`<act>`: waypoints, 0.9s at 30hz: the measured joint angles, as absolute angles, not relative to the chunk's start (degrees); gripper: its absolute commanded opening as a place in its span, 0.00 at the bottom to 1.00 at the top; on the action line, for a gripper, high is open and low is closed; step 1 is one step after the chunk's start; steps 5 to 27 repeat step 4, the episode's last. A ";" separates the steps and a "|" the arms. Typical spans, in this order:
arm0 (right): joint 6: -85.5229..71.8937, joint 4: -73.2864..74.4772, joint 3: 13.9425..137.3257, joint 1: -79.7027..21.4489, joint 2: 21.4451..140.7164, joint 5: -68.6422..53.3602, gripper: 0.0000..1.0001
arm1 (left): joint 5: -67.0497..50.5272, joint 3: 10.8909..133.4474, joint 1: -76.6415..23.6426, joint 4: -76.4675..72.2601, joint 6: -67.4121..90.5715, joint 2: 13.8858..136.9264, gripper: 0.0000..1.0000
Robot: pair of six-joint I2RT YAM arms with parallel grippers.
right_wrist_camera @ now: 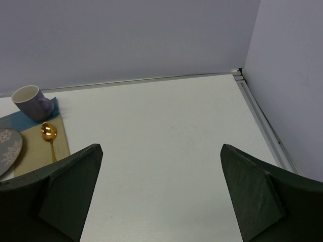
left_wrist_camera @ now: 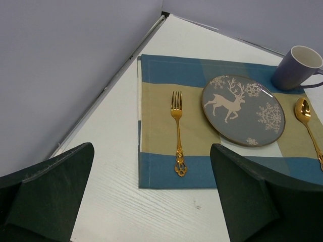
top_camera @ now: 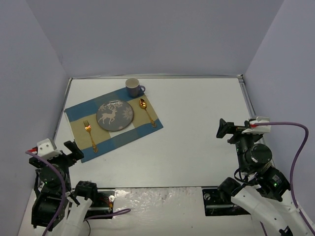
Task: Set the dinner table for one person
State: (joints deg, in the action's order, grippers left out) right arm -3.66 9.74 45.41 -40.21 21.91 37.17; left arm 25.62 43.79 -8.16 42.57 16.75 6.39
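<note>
At the left gripper the two dark fingers stand wide apart and hold nothing. Directly below it is the dinner table, a plain white surface.

Just ahead of this gripper a blue-and-tan placemat lies flat on the table. On the placemat, nearest to the gripper, is a golden fork, with its handle toward the gripper and its tines away from it. To the right of the fork sits a grey plate with a white deer and snowflakes on it. Further to the right lies a golden spoon, its bowl pointing away. Beyond the plate a grey-blue mug stands upright at the far edge of the placemat, its handle turned to the right.

The right gripper is also spread wide and holds nothing, above the same white table. The placemat with its things is well apart from it, ahead and to its left. Pale grey walls stand around the table at the far side and at both sides.
</note>
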 measured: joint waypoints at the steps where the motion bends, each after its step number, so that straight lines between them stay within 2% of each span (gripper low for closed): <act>1: -3.66 9.74 45.41 -40.21 21.89 37.17 1.00 | 25.61 43.69 -8.16 42.57 16.78 6.37 0.97; 27: -3.66 9.72 45.41 -40.21 21.89 37.17 1.00 | 25.61 43.59 -8.16 42.54 16.96 6.31 0.97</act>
